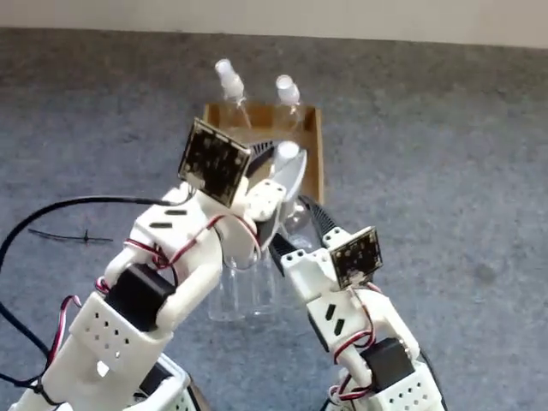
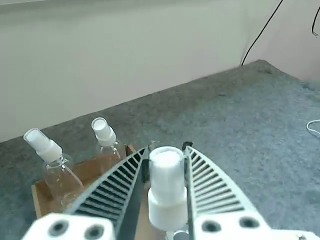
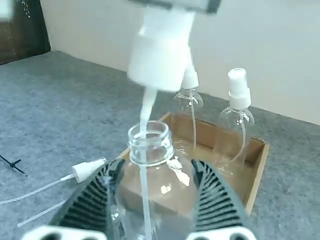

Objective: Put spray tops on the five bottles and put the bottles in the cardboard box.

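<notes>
My left gripper [image 2: 166, 150] is shut on a white spray top [image 2: 166, 190] and holds it above the near end of the cardboard box [image 1: 315, 150]. In the right wrist view that spray top [image 3: 162, 47] hangs over an uncapped clear bottle [image 3: 150, 195], its thin tube reaching down through the neck. My right gripper [image 3: 157, 167] is shut on that bottle's body. Two capped bottles [image 1: 229, 81] [image 1: 288, 90] stand in the far end of the box. Two uncapped clear bottles [image 1: 227, 295] [image 1: 261, 291] stand on the carpet between the arms.
A loose spray top [image 3: 87, 169] with its tube lies on the grey carpet beside the held bottle. A black cable tie [image 1: 64, 234] lies at the left. A pale wall runs behind the box.
</notes>
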`<control>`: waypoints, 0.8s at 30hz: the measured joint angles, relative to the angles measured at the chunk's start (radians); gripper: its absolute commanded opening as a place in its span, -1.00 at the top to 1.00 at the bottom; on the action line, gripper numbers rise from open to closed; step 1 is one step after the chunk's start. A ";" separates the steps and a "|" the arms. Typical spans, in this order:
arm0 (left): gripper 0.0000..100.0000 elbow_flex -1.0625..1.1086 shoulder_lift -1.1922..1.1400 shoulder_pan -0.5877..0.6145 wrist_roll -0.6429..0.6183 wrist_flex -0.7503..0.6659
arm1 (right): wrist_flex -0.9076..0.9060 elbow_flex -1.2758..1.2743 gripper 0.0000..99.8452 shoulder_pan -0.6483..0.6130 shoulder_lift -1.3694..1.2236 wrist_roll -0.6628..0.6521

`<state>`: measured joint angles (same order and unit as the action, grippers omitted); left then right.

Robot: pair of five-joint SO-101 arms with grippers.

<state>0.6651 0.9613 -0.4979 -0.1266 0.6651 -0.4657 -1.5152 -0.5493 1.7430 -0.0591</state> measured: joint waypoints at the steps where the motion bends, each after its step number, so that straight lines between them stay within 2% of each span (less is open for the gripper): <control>1: 0.98 0.008 0.003 -0.009 0.000 0.000 | 0.000 0.000 0.99 0.000 0.000 0.002; 8: 0.97 0.043 0.011 -0.081 0.006 0.000 | 0.000 0.000 0.99 0.009 0.000 0.003; 13: 0.76 0.043 0.011 -0.086 0.008 0.000 | 0.000 0.000 0.99 0.008 0.002 0.003; 24: 0.75 0.008 0.011 -0.087 0.012 0.091 | 0.000 0.000 0.99 0.008 0.002 0.003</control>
<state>0.6728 0.9720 -0.5854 -0.1143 0.7557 -0.4657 -1.5152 -0.5416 1.7446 -0.0560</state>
